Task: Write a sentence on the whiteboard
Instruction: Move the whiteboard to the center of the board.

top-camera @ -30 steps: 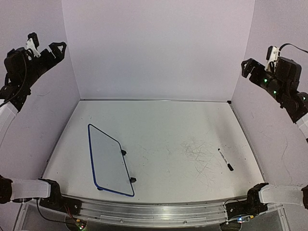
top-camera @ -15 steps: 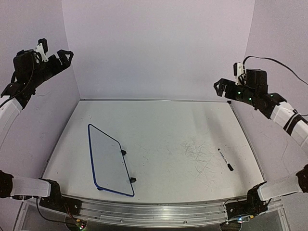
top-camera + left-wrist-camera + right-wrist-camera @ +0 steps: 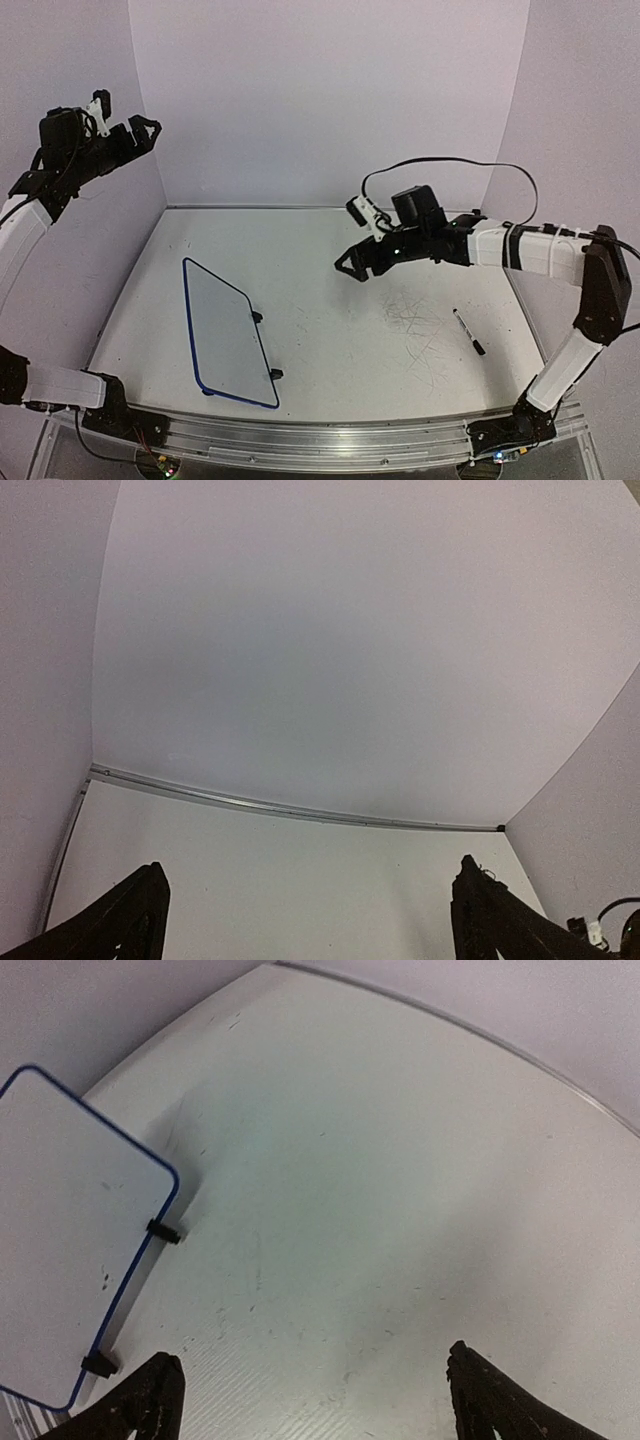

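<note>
The whiteboard [image 3: 228, 335], white with a thin blue rim and two black clip feet, stands propped at a tilt at the table's left front. It also shows at the left of the right wrist view as the whiteboard [image 3: 70, 1230]. Its face is plain white, and the sentence is not in view. A black-and-white marker pen [image 3: 467, 331] lies at the right front. My right gripper [image 3: 362, 266] hangs open above the table's middle, between board and pen, holding nothing; the right gripper [image 3: 312, 1353] looks down on bare tabletop. My left gripper [image 3: 125, 118] is open, high by the left wall, and the left gripper [image 3: 311, 865] faces the back wall.
Faint grey scribble scratches [image 3: 410, 318] mark the tabletop left of the pen. Lilac walls close in the back and both sides. A metal rail [image 3: 320, 440] runs along the near edge by the arm bases.
My right arm has swung down from high by the right wall to above the table's middle. The left gripper has drifted a little lower and to the right. Board and pen have not moved.
</note>
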Robot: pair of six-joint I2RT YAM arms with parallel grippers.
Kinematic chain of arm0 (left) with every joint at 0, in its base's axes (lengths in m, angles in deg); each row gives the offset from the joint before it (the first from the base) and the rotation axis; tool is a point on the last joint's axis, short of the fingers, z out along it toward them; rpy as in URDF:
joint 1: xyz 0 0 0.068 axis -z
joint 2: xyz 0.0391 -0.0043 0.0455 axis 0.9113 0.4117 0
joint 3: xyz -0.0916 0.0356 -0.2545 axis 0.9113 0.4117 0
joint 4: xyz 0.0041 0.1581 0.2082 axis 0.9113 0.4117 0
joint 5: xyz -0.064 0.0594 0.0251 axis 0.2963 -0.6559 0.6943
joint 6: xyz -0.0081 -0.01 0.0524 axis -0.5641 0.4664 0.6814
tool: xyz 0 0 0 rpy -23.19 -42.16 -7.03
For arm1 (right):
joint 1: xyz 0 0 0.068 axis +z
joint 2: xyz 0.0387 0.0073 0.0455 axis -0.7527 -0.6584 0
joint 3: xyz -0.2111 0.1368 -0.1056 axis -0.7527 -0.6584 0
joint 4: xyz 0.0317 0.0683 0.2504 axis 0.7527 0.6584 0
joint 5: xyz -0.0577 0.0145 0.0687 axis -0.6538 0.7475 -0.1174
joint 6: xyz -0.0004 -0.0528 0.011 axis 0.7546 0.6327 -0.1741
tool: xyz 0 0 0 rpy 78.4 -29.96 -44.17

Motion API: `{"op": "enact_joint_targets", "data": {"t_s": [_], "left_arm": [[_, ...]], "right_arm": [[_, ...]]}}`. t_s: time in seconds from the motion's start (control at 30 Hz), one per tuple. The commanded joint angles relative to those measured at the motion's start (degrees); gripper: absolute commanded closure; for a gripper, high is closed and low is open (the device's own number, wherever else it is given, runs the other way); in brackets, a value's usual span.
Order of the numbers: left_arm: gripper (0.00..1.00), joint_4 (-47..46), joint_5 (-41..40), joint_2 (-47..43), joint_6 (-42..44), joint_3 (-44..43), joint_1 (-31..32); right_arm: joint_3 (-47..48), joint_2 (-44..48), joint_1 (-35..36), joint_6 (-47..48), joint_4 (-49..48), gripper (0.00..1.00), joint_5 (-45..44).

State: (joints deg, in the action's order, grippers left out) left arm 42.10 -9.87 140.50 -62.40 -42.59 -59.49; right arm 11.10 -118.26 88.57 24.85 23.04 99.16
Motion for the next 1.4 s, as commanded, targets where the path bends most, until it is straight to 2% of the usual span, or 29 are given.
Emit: {"op": "enact_joint_targets", "data": {"t_s": [0.0, 0.17, 0.33, 0.53, 0.87, 1.03, 1.27, 1.37], "left_arm": [[0.01, 0.84, 1.53, -0.98, 1.02, -0.06, -0.14], [0.0, 1.09, 3.28, -1.27, 0.25, 0.82, -0.13], [0.01, 1.12, 5.35, -0.48, -0.79, 0.75, -0.13], [0.0, 1.17, 6.76, -0.08, -1.25, 0.83, -0.14], [0.01, 1.35, 6.47, -0.11, -1.27, 1.17, -0.13], [0.01, 1.4, 6.65, 0.7, -1.32, 1.04, -0.13], [0.01, 1.4, 7.34, 1.48, -1.54, 0.56, -0.15], [0.01, 1.48, 7.17, 1.48, -1.52, 0.47, -0.14]], "right_arm": [[1.98, -4.68, 3.04, 9.77, -2.41, 0.12, 8.94], [2.98, -10.35, 6.71, 15.85, -1.91, 0.16, 9.74], [5.0, -14.74, 10.37, 19.68, -0.73, 0.25, 13.74], [6.22, -19.44, 15.68, 24.43, -1.01, 0.35, 12.07], [7.84, -23.88, 21.64, 27.53, -2.52, 0.43, 10.76], [8.61, -25.91, 23.8, 27.43, -3.39, 0.52, 10.32], [9.12, -27.52, 25.35, 27.33, -4.48, 0.59, 8.58], [8.79, -27.73, 25.66, 27.21, -5.28, 0.65, 8.45]]}}
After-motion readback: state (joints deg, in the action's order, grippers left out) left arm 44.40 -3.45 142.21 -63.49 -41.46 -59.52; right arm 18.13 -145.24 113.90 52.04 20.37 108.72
